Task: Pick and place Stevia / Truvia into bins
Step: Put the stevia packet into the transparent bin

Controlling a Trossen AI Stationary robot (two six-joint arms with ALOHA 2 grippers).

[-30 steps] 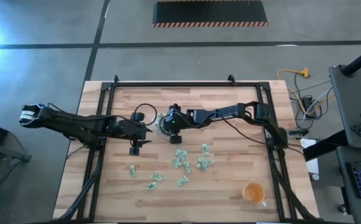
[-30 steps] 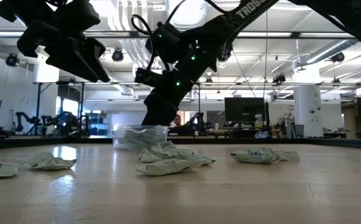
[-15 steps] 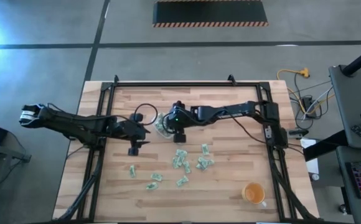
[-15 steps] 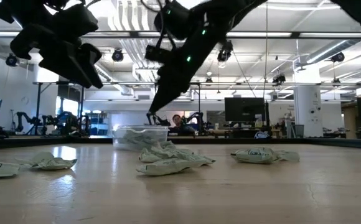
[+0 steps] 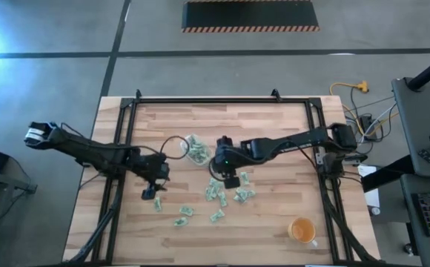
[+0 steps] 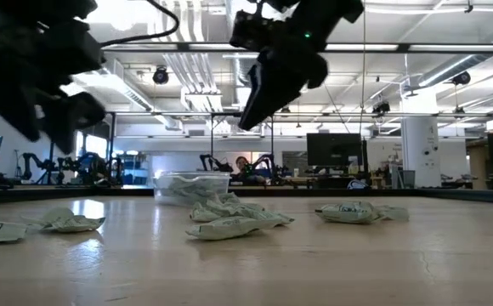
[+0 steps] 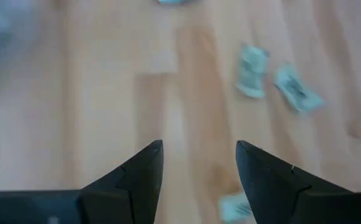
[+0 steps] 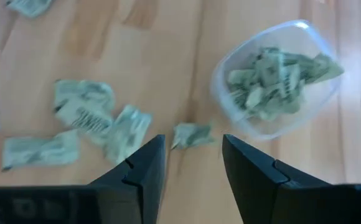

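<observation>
Stevia packets lie scattered on the wooden table, most in a loose cluster around the middle and toward the near edge, with a few more off toward the left side. More packets fill the clear plastic tub, which stands near the table's centre, slightly toward the far edge.

The right gripper hangs over the table just beside the tub, on its near-edge side, above the top of the cluster. In its wrist view the two dark fingers are spread apart with nothing between them; one loose packet lies on the wood just ahead of the gap, the tub sits beyond it with crumpled packets inside, and several more packets lie off to the side.

The left gripper hovers over the left part of the table, close to a single packet. Its fingers are likewise parted and empty above bare wood, a packet showing just beside one fingertip.

An orange cup stands near the near right corner.
</observation>
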